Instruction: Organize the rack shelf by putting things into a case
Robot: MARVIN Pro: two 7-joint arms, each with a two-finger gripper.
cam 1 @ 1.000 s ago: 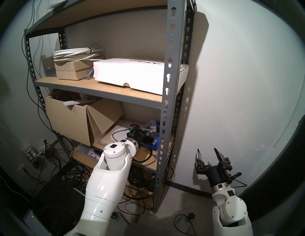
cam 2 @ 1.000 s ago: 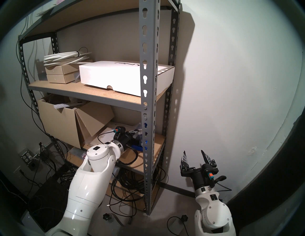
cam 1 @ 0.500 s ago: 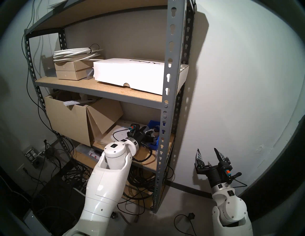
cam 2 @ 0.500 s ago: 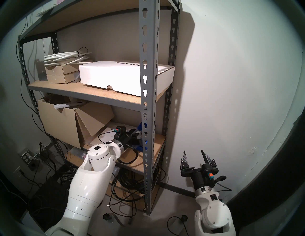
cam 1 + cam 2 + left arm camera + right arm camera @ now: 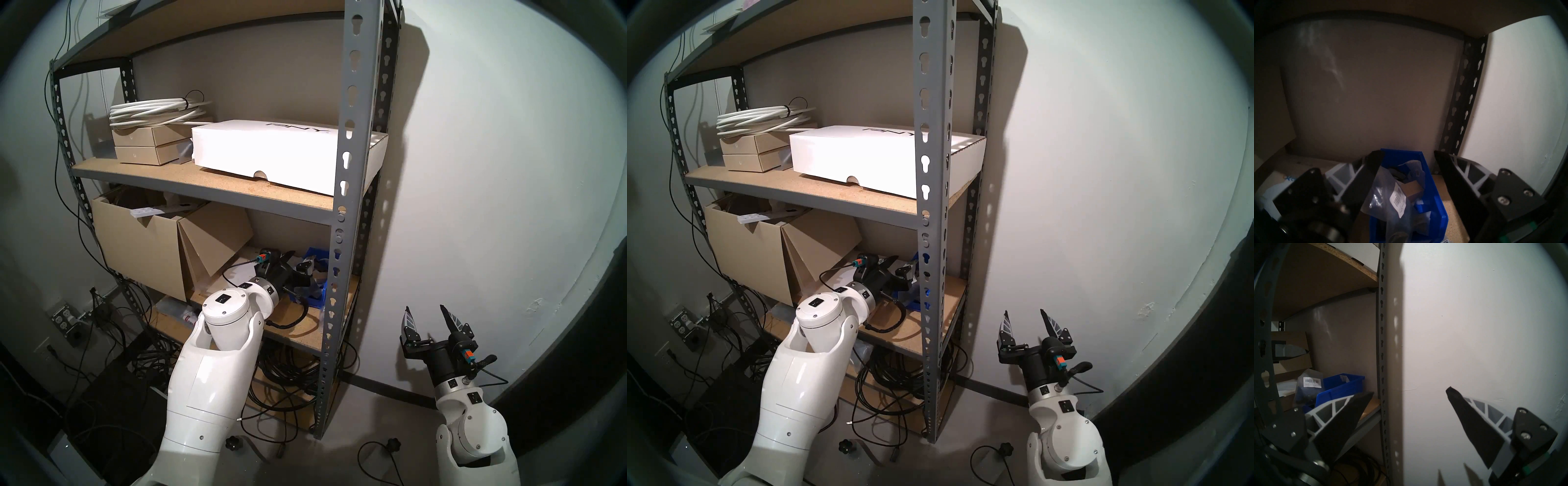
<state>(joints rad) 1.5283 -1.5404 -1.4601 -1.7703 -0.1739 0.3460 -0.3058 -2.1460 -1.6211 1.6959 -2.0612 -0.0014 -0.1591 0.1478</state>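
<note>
The grey rack shelf (image 5: 349, 169) has a bright blue bin (image 5: 320, 292) at the right end of its lower board, also in the left wrist view (image 5: 1434, 200) and the right wrist view (image 5: 1342, 387). Clear bags of dark parts lie in the bin; one with a barcode label (image 5: 1398, 202) sticks up at its front (image 5: 1308, 387). My left gripper (image 5: 300, 261) (image 5: 1407, 153) is open and empty, just above and in front of the bin. My right gripper (image 5: 424, 307) (image 5: 1410, 391) is open and empty, outside the rack to the right, facing the white wall.
A large brown cardboard box (image 5: 142, 251) with a hanging flap stands left of my left wrist, over a flat tan box (image 5: 237, 271). A flat white box (image 5: 264, 152) lies on the board above. The rack's front right upright (image 5: 929, 237) stands between my arms. Cables cover the floor (image 5: 288, 373).
One second ago my left gripper held a labelled clear bag over the bin. It opened, the bag now lies in the bin, and the left wrist has risen a little. The right arm is still.
</note>
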